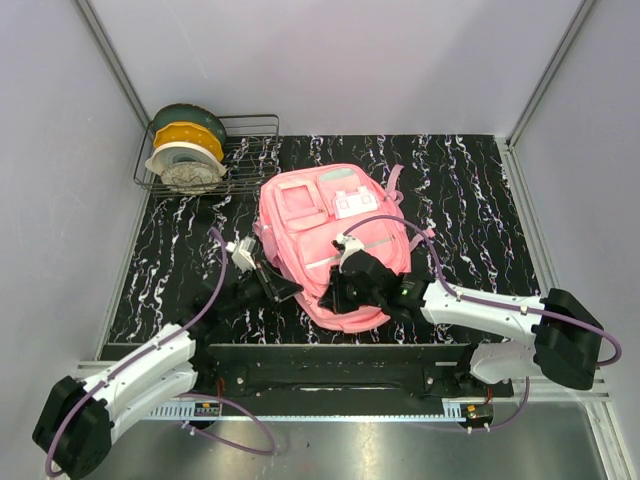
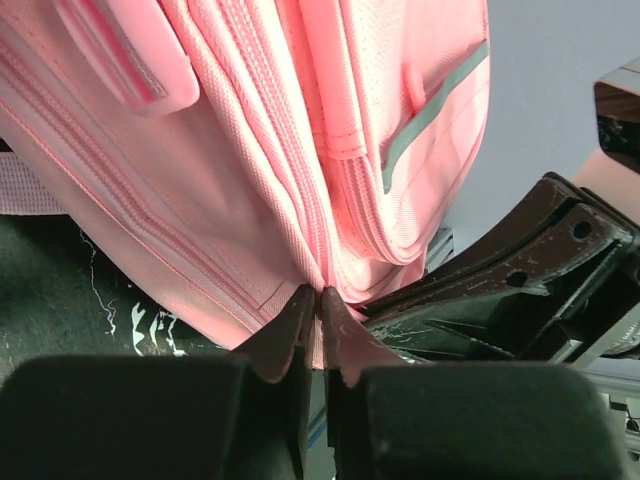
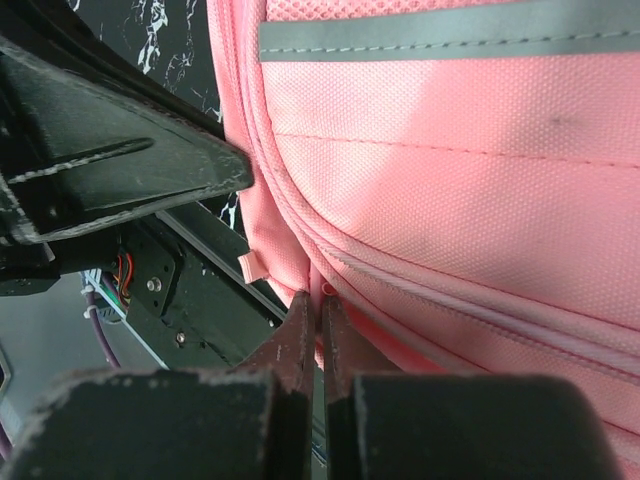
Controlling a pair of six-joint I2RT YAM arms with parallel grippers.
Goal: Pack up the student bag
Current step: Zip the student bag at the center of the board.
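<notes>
The student bag (image 1: 330, 235) is a large pink backpack lying on the black marbled table, front pockets up, its bottom end toward the arms. My left gripper (image 1: 285, 288) is shut on a fold of pink fabric by a zipper seam (image 2: 320, 296) at the bag's near left edge. My right gripper (image 1: 335, 292) is shut on the pink fabric by a zipper seam at the bag's near bottom edge. The two grippers sit close together; the right one's black body (image 2: 520, 270) shows in the left wrist view. A grey stripe (image 3: 450, 35) crosses the bag.
A wire rack (image 1: 215, 150) with green, yellow and white dishes stands at the back left. Grey walls close in the table on three sides. The black mounting rail (image 1: 330, 365) runs along the near edge.
</notes>
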